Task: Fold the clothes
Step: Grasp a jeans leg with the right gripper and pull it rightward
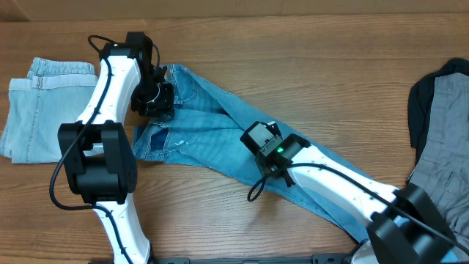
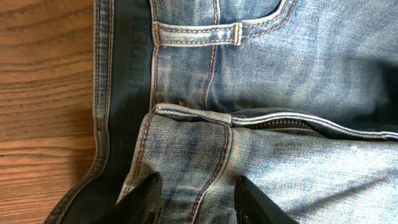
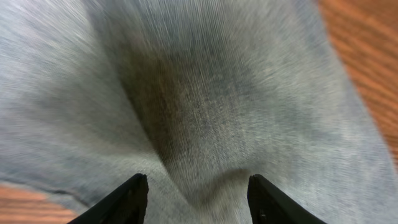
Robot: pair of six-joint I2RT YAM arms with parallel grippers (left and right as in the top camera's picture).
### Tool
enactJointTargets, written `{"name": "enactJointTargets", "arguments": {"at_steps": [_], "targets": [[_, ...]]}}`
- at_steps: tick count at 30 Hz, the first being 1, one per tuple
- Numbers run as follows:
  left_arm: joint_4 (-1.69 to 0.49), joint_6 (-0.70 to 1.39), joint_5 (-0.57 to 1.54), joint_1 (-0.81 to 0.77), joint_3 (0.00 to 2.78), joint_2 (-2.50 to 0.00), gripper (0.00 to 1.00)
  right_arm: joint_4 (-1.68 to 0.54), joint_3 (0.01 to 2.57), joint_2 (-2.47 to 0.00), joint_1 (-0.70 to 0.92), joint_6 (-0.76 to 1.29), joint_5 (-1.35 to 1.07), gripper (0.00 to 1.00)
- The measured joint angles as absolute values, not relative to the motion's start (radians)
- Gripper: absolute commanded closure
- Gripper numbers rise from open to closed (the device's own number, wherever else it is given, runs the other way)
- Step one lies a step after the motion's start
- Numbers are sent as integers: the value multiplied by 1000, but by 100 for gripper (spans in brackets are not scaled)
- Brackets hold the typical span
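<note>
The mid-blue jeans [image 1: 212, 136] lie unfolded on a diagonal across the desk [image 1: 315, 44], with the waistband toward the far-left part and the legs running to the near-right corner. I read the left gripper [image 2: 198, 200] directly over the waistband beside a belt loop, its jaws spread with denim showing between the fingers [image 2: 140, 202]. I read the right gripper [image 3: 198, 198] low over a leg at mid-desk, its jaws also spread, with a raised ridge of cloth between them; the view is blurred and I cannot tell whether the pads touch it. Folded pale-wash jeans [image 1: 40, 110] rest at the left edge. Grey and black garments [image 1: 440, 125] lie piled at the right edge.
</note>
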State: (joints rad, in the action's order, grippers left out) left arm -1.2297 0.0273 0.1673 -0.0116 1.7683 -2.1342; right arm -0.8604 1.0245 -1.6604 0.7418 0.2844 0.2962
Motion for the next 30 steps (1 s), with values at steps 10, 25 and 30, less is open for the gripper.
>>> {"name": "enactJointTargets", "arguments": {"at_steps": [10, 25, 30], "targets": [[-1234, 54, 163, -12, 1768, -2134, 84, -994, 1169, -1730, 742, 272, 482, 96], [-1073, 71, 240, -12, 1768, -2134, 90, -418, 1330, -1843, 419, -23, 318, 96], [-896, 68, 305, -12, 1769, -2134, 83, -197, 1329, -2004, 390, -49, 238, 96]]}}
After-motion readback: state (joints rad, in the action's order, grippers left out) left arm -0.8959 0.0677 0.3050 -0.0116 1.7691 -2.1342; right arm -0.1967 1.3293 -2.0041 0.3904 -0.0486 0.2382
